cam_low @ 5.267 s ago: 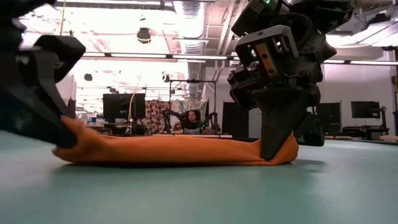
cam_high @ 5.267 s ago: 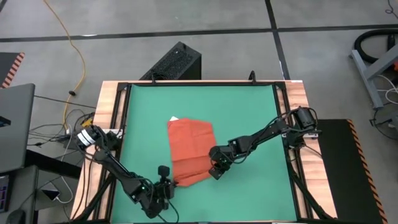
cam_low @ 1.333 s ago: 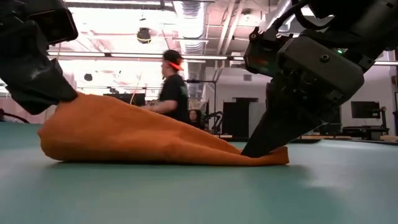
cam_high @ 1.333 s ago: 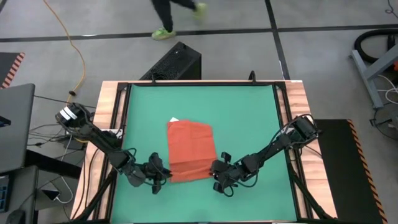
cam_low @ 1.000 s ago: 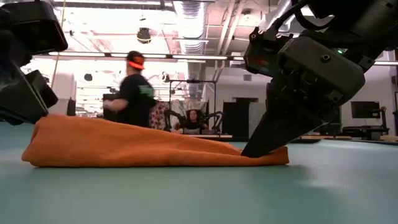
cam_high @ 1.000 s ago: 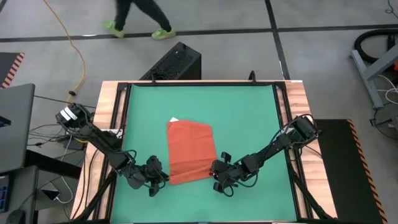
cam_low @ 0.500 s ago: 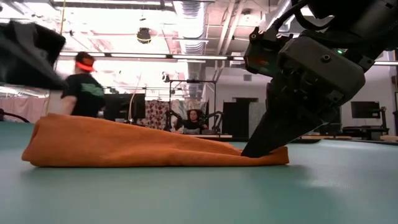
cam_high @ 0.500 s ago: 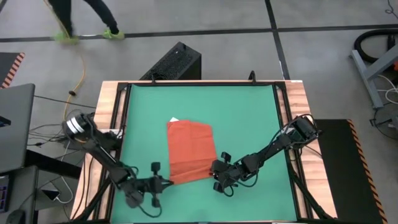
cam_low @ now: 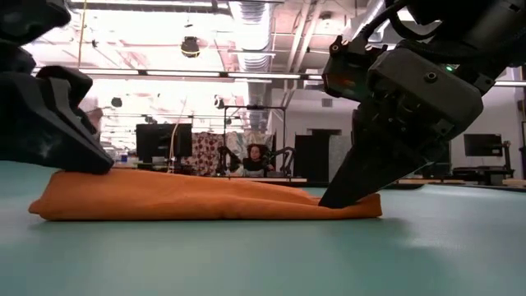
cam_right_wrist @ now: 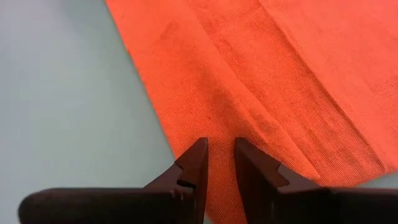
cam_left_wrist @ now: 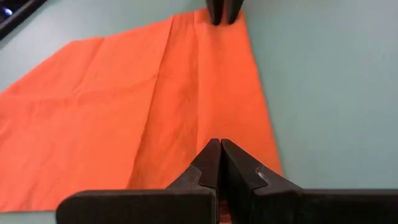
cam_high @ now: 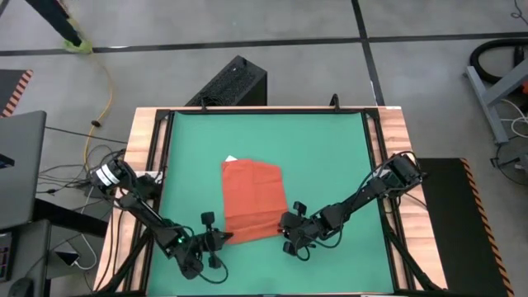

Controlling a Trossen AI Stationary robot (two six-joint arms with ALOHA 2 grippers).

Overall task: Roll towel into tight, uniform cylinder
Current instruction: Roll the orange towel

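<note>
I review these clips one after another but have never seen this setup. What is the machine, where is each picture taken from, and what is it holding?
It is a robot with two dark arms at a table covered by a green mat. One camera looks straight down, one sits at table height, and one rides on each wrist, looking past that arm's fingers. On the mat lies a folded orange-red towel with a small white tag at its far edge. The left gripper is shut at the towel's near left corner; whether cloth is caught between its fingers I cannot tell. The right gripper pinches the near right corner, as its wrist view shows. No rolling shows yet.
</note>
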